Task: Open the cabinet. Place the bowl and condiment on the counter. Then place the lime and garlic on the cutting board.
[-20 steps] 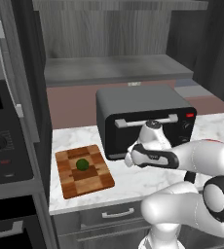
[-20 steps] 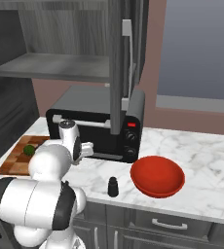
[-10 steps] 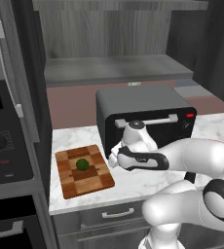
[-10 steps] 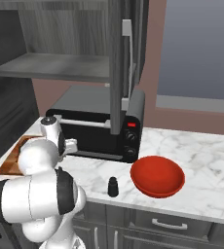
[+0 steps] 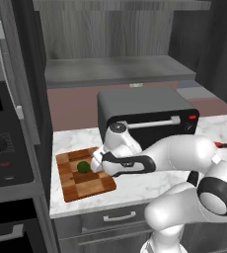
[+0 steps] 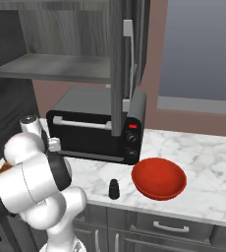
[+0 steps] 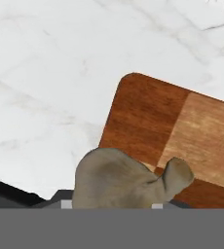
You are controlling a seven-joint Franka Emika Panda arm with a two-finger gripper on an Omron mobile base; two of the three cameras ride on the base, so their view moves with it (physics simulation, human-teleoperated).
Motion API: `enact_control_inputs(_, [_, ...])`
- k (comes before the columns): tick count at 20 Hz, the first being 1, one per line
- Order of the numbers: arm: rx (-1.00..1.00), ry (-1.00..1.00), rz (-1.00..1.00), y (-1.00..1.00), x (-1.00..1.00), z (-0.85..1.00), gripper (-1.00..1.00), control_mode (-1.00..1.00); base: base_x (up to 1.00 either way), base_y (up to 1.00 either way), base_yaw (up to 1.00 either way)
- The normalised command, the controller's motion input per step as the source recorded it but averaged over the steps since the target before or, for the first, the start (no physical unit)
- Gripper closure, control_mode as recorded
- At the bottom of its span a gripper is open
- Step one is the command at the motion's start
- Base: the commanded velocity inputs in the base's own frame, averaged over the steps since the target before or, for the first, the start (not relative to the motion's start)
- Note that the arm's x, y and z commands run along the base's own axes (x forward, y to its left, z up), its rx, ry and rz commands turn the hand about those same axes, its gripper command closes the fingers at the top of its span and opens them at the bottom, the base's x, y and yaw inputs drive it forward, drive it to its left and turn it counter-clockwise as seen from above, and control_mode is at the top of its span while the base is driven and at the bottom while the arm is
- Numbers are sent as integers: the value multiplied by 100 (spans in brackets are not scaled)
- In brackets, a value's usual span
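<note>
so, quick rundown:
garlic (image 7: 126, 180): clamped in the fingers, hanging just over the cutting board (image 5: 81, 178) corner by the counter (image 6: 208, 162). looks light, firm and lumpy, papery skin so prob a bit slippery; the fat middle is the spot to hold, not the nub.
lime (image 5: 83, 167): already on the board, small round, likely to roll.
bowl (image 6: 159, 178) and condiment (image 6: 114, 189): both on the counter.
writing: can't read any; oven display is too blurry.

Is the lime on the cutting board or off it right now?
On it. The lime sits on the chequered cutting board in the left base view, just beside the arm's hand.
</note>
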Motion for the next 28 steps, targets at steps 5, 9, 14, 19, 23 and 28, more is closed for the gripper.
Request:
enact_control_inputs(5, [0, -1, 0, 48, -6, 0, 100, -100, 0, 0, 0])
enact_control_inputs(9, [0, -4, 0, 14, -12, 0, 100, -100, 0, 0, 0])
enact_control_inputs(14, [0, 0, 0, 0, 0, 0, 100, -100, 0, 0, 0])
enact_control_inputs(19, [-1, -1, 0, 23, 0, 0, 100, -100, 0, 0, 0])
enact_control_inputs(23, [0, -2, 0, 17, 0, -1, 100, -100, 0, 0, 0])
enact_control_inputs(28, [-4, -2, 0, 5, 0, -19, 100, -100, 0, 0, 0])
